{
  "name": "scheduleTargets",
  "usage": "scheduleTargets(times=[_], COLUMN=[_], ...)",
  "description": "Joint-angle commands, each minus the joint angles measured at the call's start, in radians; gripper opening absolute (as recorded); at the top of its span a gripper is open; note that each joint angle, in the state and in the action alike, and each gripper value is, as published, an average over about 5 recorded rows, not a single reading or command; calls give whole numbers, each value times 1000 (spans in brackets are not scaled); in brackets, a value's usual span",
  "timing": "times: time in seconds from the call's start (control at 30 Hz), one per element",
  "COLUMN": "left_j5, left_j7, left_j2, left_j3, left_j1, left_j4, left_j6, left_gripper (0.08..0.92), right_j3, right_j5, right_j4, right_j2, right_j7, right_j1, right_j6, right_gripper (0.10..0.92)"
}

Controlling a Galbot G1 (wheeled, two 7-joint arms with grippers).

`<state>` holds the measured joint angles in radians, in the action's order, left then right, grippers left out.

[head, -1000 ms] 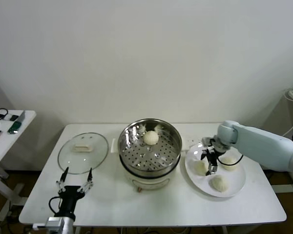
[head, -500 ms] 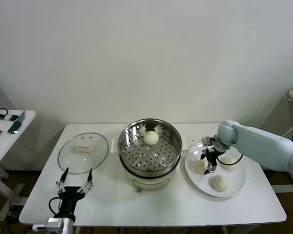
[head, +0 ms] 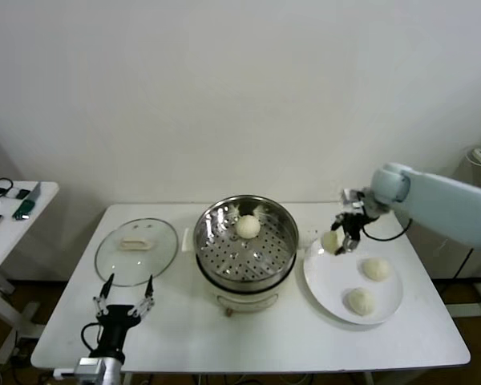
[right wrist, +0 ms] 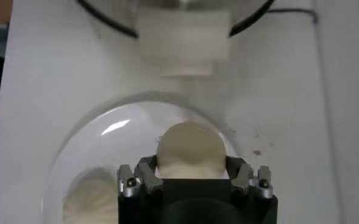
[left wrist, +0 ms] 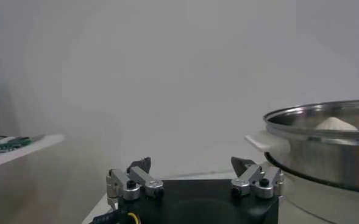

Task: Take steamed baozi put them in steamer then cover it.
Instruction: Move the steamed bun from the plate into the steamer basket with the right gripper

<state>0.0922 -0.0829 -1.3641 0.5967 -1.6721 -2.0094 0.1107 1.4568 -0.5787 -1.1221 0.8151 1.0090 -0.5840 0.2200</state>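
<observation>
The white table [head: 248, 337] carries the steamer [head: 246, 245] at its centre, one baozi [head: 248, 226] on the tray at twelve o'clock. At nine o'clock lies the cover [head: 136, 250], flat. At three o'clock the white plate [head: 337, 282] holds two buns [head: 375, 269]. Above its rim the right gripper [head: 342, 239] clamps a fourth bun [right wrist: 188, 149]. The left gripper [head: 123, 305] hovers at seven o'clock, fingers wide.
</observation>
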Motion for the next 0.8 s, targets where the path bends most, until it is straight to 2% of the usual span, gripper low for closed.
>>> scheduleTargets(times=[0.03, 0.47, 0.8], left_j5=[-1, 2, 5], left_j7=[1, 1, 1], left_j2=[11, 24, 33], left_j3=[-6, -19, -14], left_j1=[-4, -20, -7], left_j4=[-10, -38, -36], left_j6=[-2, -6, -11], left_gripper=[823, 823, 823], right_j3=[173, 86, 101], right_j5=[-309, -426, -410], right_j4=[-36, -89, -46], right_j2=[85, 314, 452], right_j7=[-8, -126, -153], right_j1=[-349, -266, -153], right_j6=[21, 111, 121], right_gripper=[729, 727, 721])
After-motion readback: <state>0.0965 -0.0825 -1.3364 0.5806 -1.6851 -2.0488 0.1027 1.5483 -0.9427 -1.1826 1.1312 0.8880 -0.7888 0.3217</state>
